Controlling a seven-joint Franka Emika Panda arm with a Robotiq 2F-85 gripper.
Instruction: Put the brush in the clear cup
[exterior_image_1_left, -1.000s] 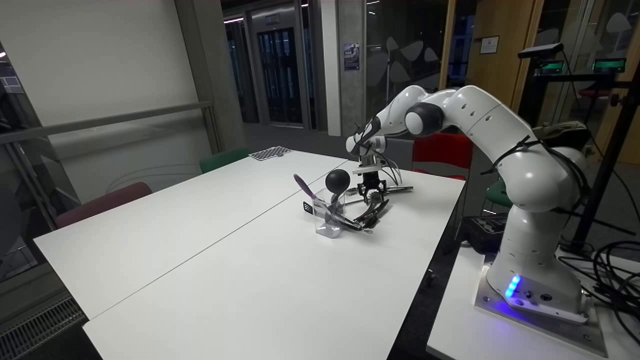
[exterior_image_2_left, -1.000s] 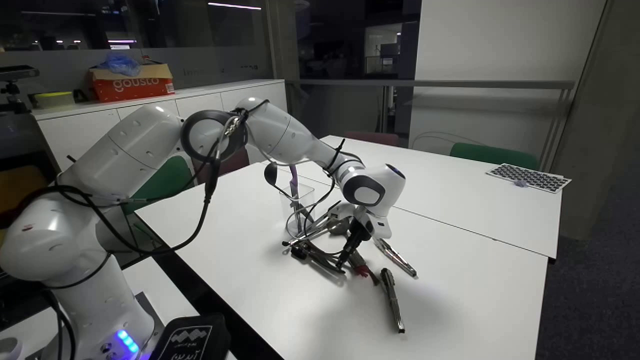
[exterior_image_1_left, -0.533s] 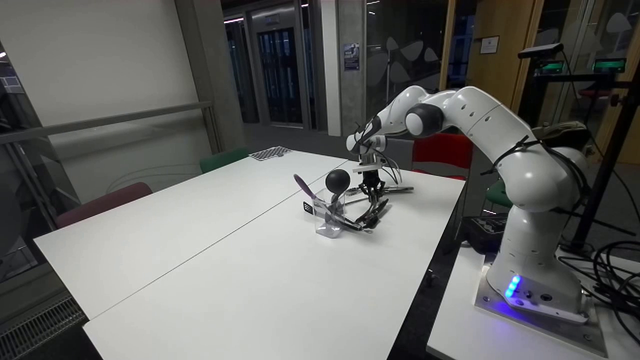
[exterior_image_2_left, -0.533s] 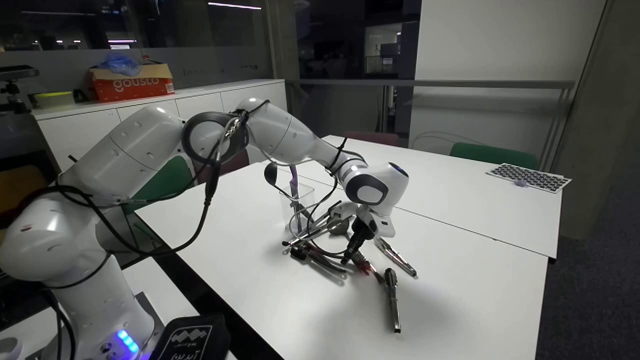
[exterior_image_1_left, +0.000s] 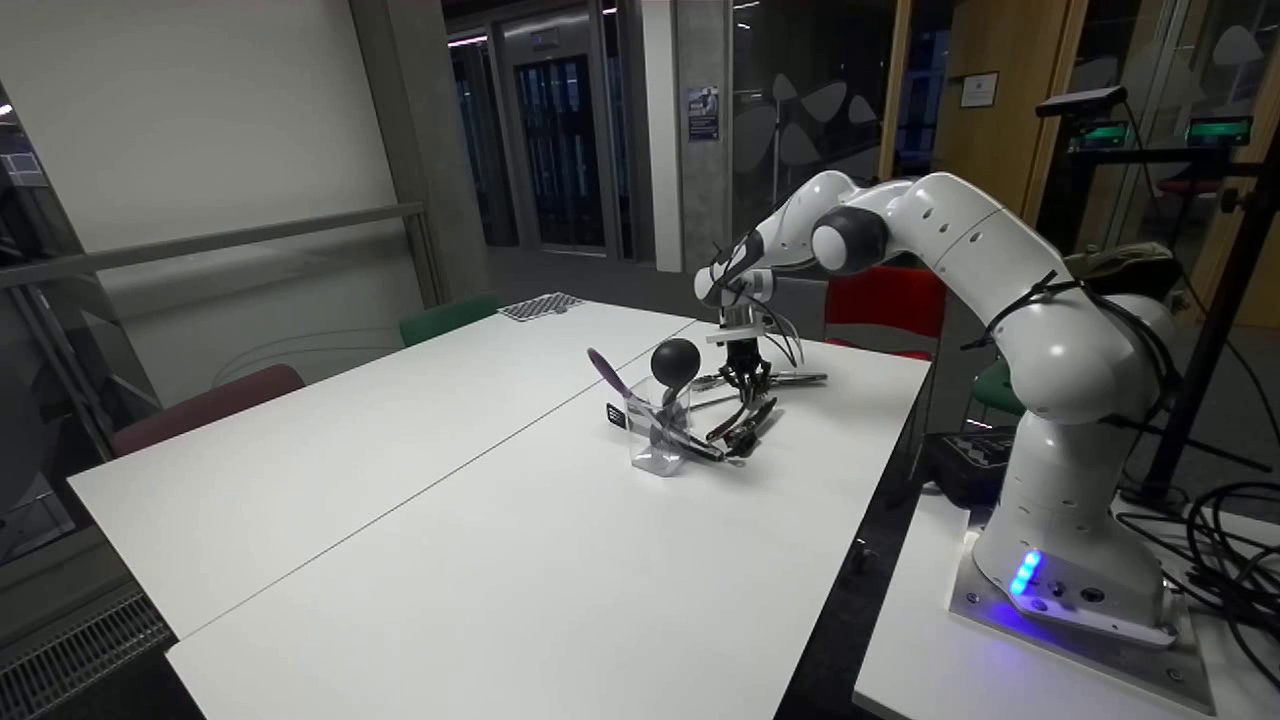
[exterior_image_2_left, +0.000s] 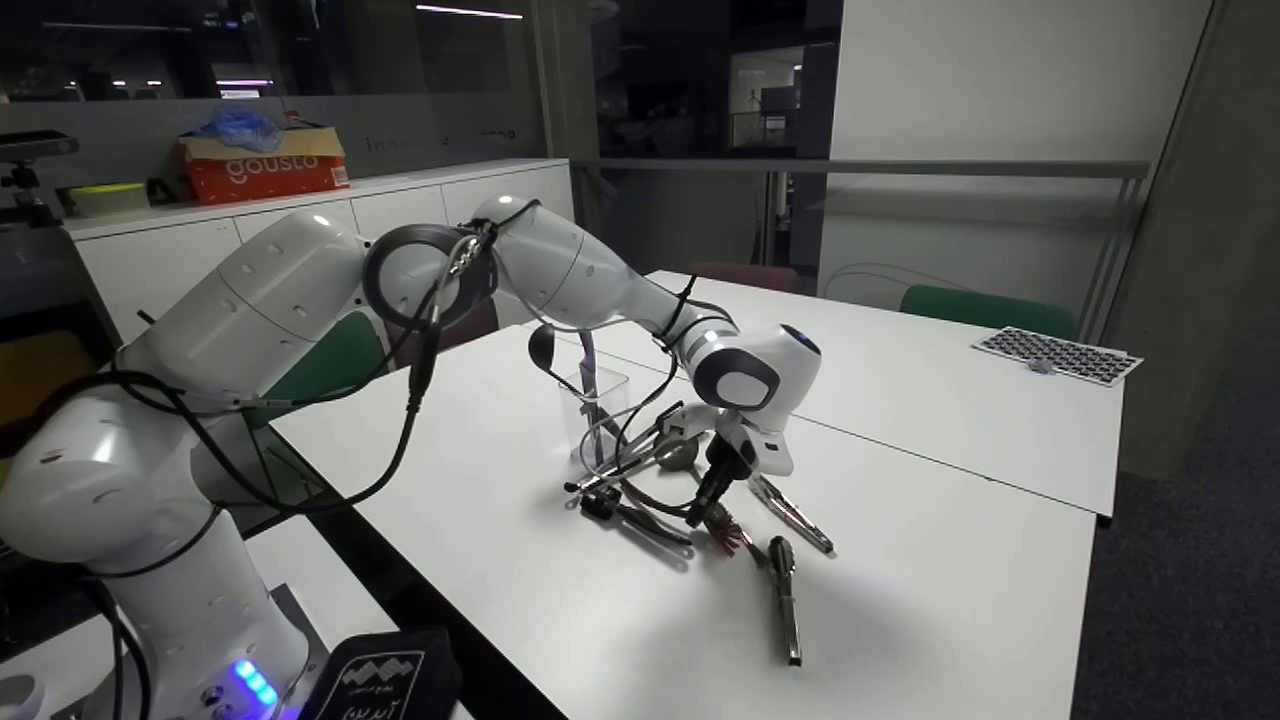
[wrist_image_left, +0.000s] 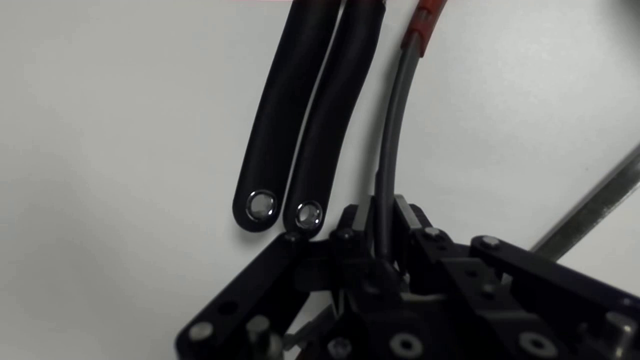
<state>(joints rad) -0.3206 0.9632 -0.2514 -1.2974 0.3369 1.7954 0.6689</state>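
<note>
In the wrist view my gripper (wrist_image_left: 385, 206) is shut on the dark, slightly bent handle of the brush (wrist_image_left: 392, 135), a pad on each side of it. Part of the handle further up is red. Red bristles of the brush (exterior_image_2_left: 727, 538) show just beside the fingertips in an exterior view, low over the table. The clear cup (exterior_image_1_left: 642, 456) stands upright a short way off in both exterior views. A black ladle (exterior_image_1_left: 676, 362) and a purple-handled utensil (exterior_image_1_left: 606, 372) lean in it. The jaws hide the middle of the brush.
A tool with paired black handles (wrist_image_left: 280, 115) lies close beside the gripper. Metal utensils (exterior_image_2_left: 787, 610) and tongs (exterior_image_2_left: 795, 515) are on the white table (exterior_image_2_left: 930, 560). Other utensils crowd between gripper and cup. A checkered board (exterior_image_2_left: 1057, 356) rests at the far edge.
The jaws have closed on the brush handle. My gripper shifted slightly, the red bristles turned a little, and the metal utensil beside them was nudged.
</note>
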